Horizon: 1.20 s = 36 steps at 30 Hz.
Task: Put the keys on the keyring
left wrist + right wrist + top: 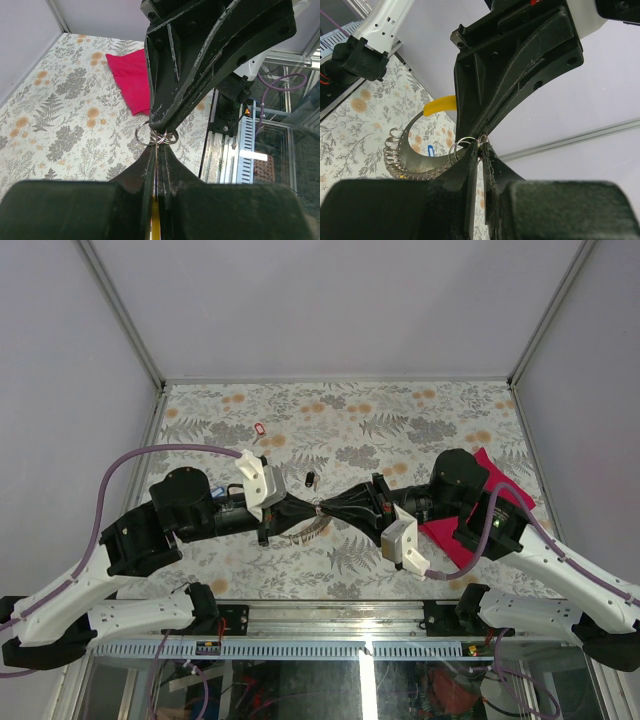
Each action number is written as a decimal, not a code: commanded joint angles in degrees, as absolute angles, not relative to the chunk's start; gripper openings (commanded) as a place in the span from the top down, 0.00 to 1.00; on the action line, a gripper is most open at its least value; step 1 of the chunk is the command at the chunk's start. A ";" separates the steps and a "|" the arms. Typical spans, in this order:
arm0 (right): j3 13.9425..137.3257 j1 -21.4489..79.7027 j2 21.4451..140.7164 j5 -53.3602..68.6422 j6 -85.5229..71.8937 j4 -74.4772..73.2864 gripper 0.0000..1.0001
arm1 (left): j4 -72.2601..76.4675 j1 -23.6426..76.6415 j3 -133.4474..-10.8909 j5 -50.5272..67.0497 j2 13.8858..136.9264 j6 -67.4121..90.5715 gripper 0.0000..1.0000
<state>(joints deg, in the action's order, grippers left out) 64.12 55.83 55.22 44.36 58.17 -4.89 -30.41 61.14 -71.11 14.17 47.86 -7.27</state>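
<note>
- Above the middle of the surface (400,420), the two arms meet tip to tip along a line running left to right, well off the flowered covering.
- At that meeting point the left pincer (156,150) is pressed together on the keyring (406,140). Its grey loop, wire coil and yellow piece (442,105) hang just beside and below the tips.
- Facing it, the right pincer (480,155) stands narrow, its fingers nearly together about the small split rings (161,138). Whether it already pinches one I cannot tell.
- Beyond the meeting point, away from the bases, lie the loose keys. The black key (310,478) is near, with its long axis roughly pointing away from the bases, and the red key (261,428) is further off to the left.
- Under the loop a blue key (430,149) shows on the surface.
- Both the black and red keys lie on the left arm's side, but that arm is occupied, so a fetch would probably fall to the right one.
- Off to the right lies the magenta cloth (132,80), well apart from the rings.
- No brand, label or readable writing shows anywhere.
</note>
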 commanded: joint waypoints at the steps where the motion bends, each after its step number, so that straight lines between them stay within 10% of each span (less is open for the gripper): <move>1: 65.69 56.46 54.31 44.80 55.55 -3.06 0.91 | -26.32 61.50 -71.02 15.08 47.69 -6.58 1.00; 25: 67.10 56.43 52.40 42.28 42.84 -8.57 1.00 | -34.66 61.48 -73.72 14.82 49.76 -10.60 1.00; 36: 70.31 56.46 54.18 39.26 13.97 -13.81 1.00 | -33.29 61.47 -71.71 15.83 47.85 -9.23 0.79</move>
